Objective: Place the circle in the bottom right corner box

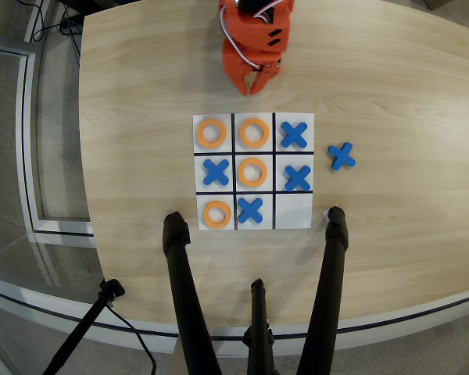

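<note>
In the overhead view, the bottom right corner box [294, 211] sits empty, nearest the camera legs [189, 305]. Four orange rings already fill cells; the closest circle [216, 213] occupies the bottom-left. Farthest, the gripper [257, 84] rests retracted with fingertips together, grasping nothing.

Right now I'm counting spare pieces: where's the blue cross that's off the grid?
In the overhead view, the loose blue cross lies on the table right of the grid sheet, level with its middle row.
</note>
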Controlling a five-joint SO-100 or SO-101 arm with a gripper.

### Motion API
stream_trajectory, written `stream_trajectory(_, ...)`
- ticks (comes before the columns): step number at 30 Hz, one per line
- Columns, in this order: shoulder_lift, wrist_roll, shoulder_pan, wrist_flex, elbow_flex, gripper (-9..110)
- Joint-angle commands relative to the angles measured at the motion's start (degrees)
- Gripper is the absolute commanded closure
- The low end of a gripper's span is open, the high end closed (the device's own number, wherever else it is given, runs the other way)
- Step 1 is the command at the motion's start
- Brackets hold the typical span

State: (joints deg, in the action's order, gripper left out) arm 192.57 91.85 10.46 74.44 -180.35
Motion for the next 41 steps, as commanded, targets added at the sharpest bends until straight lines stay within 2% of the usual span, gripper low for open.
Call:
stream_trajectory(1,1.14,0.00,26.89,-0.35,-3.16,100)
stream_trajectory(5,1.93,-0.09,63.02,-0.44,-3.16,100)
stream_trajectory(7,1.93,-0.09,74.09,-0.35,-3.16,100)
stream_trajectory(9,1.93,-0.09,79.28,-0.26,-3.16,100)
stream_trajectory(41,1.76,-0.18,80.24,-0.18,-3.16,100)
